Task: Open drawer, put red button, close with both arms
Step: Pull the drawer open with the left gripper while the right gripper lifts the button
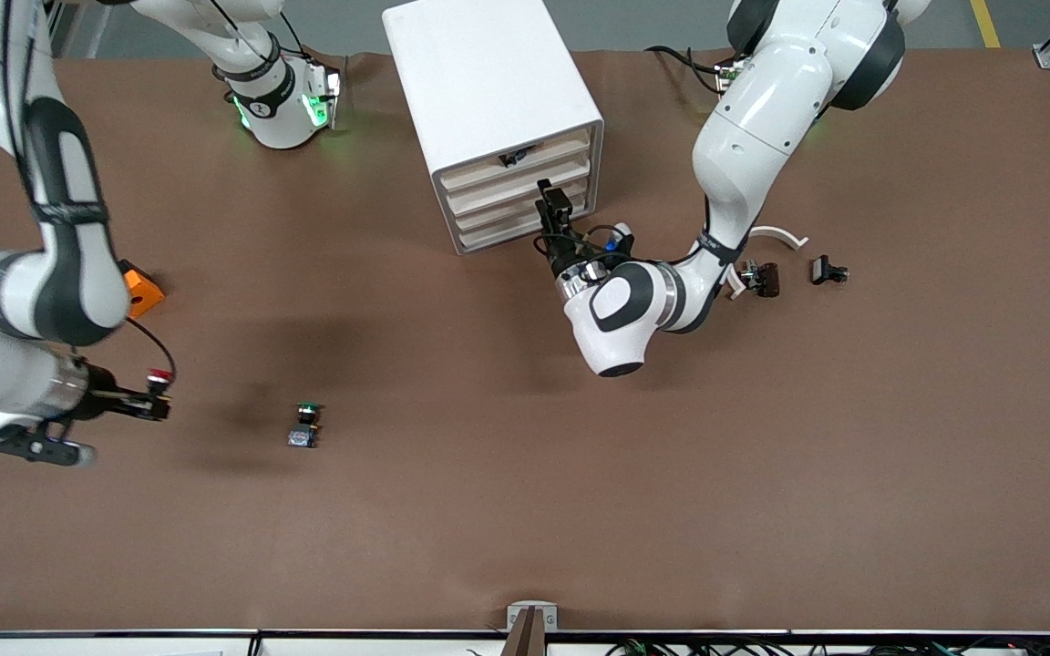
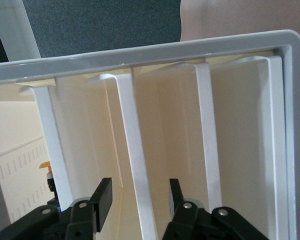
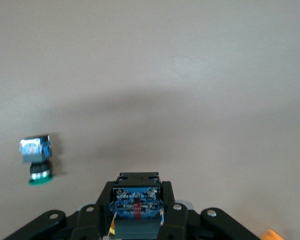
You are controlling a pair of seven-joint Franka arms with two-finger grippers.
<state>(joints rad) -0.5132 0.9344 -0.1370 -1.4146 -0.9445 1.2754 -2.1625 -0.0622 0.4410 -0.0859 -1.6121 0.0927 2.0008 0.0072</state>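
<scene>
The white cabinet [image 1: 488,82] stands at the robots' side of the table, its four beige drawer fronts shut. My left gripper [image 1: 552,202] is at the drawer fronts, open. In the left wrist view it [image 2: 140,192] straddles one white handle strip [image 2: 132,150], the second in the row of four, without gripping it. My right gripper [image 1: 153,401] is above the table near the right arm's end, shut on the red button [image 1: 158,375]. The button's blue-grey base [image 3: 136,202] shows between the fingers. The green-capped twin [image 1: 306,426] lies on the table beside that gripper and also shows in the right wrist view [image 3: 37,160].
An orange block [image 1: 144,292] lies partly under the right arm. Small black parts [image 1: 762,278] [image 1: 828,271] and a white curved piece [image 1: 780,235] lie toward the left arm's end. The brown table [image 1: 525,510] is bare nearer the front camera.
</scene>
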